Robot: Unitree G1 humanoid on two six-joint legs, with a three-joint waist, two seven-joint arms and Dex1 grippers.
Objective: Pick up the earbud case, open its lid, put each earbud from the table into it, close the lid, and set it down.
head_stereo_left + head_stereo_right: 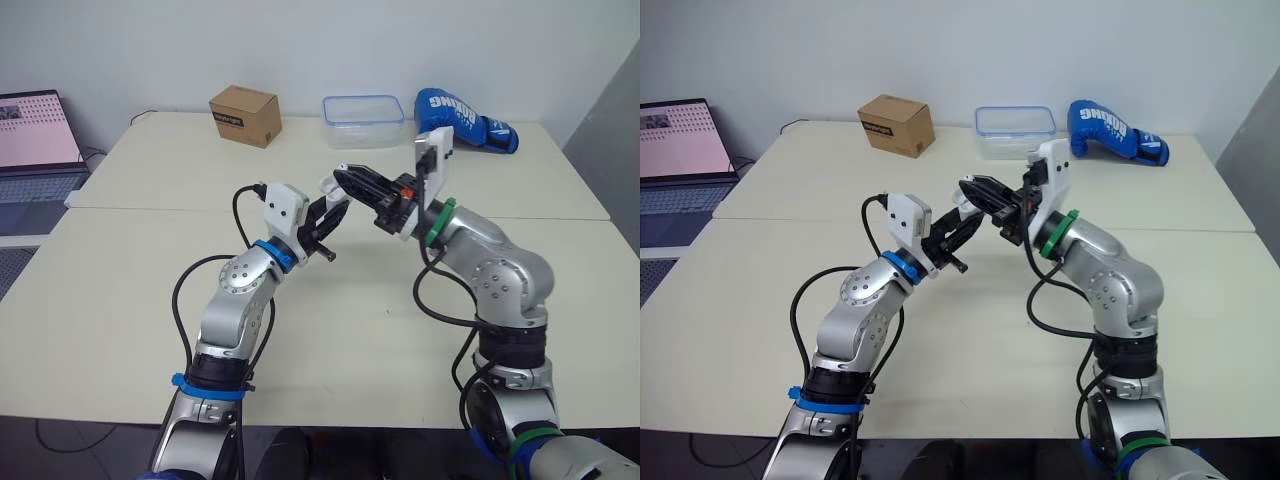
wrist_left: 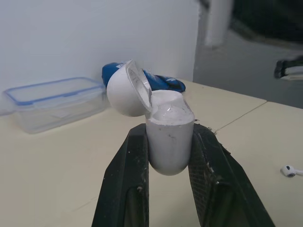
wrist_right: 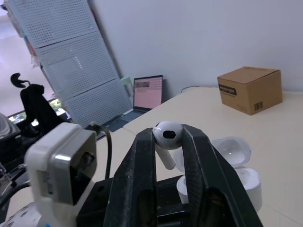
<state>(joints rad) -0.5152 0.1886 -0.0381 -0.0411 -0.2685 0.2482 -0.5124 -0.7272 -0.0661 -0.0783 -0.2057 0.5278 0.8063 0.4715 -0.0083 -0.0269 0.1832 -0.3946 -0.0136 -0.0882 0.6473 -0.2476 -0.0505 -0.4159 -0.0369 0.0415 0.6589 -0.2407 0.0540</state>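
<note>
Both arms meet above the middle of the desk. My left pincer is closed onto the earbud case: the two black fingers press against opposite sides of the white body and hold it upright, clear of the desk surface. The lid is swung open and tilted back on its hinge. My right pincer is clamped on one white earbud, gripping the rounded head between the fingertips, with the stem pointing down between the fingers. This earbud sits close to the open case and is not yet in it. A second earbud lies on the desk, apart from the case. Along the far edge of the desk stand a cardboard box, a clear plastic container with a blue rim, and a blue boxing glove. An open laptop stands beyond the desk's left edge.
</note>
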